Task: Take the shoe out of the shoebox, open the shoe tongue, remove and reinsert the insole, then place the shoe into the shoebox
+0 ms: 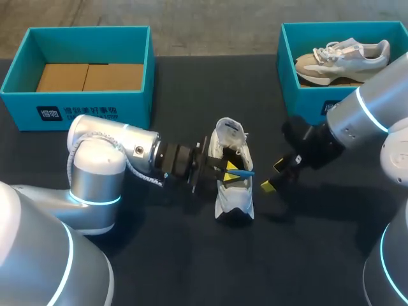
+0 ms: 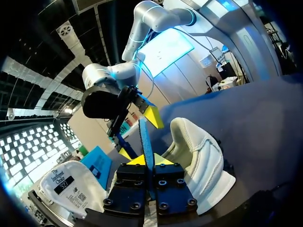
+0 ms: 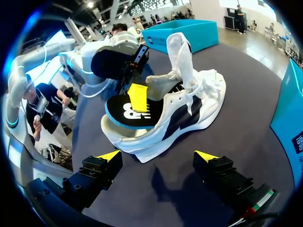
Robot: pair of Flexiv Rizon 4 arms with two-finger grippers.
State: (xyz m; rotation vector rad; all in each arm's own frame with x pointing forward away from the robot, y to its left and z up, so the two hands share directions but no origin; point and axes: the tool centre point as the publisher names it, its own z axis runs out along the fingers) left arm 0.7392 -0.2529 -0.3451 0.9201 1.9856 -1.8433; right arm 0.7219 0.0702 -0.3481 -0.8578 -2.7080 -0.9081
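While your left fingers point(image 3: 138, 97) pinch the black insole point(image 3: 124, 115) from 2 sides, it juts partway out of the white shoe point(image 1: 233, 199). The shoe stands on its sole at the middle of the table point(image 1: 191, 268). Your right fingers point(image 3: 110, 155) hang wide apart just beside the shoe, holding nothing and clear of it. 1 shoebox point(image 1: 83, 108) at the table's far left corner holds cardboard point(image 1: 89, 76). The other shoebox point(image 1: 290, 89), at the far right corner, holds a 2nd shoe point(image 1: 341, 56).

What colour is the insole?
Insole: black, blue edge, white marking; clearest in right wrist view.
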